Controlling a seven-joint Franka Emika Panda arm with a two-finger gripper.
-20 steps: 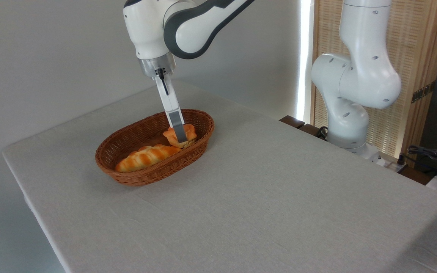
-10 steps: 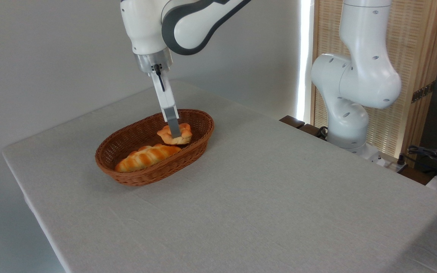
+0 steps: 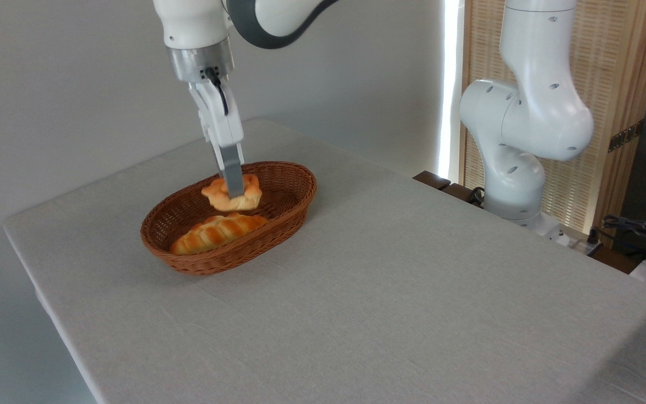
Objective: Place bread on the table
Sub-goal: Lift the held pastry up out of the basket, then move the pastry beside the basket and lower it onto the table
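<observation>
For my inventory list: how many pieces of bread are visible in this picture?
2. The round bun is held in the claw above the basket; the braided loaf lies inside it. None seems hidden.

Brown oval wicker basket (image 3: pixel 278 210) sitting left of centre, long braided golden loaf (image 3: pixel 217 232) lying inside along its near wall. Slatted wooden screen (image 3: pixel 609 73) standing at back right. Dark cables and gear (image 3: pixel 645 235) lying at the far right edge.
</observation>
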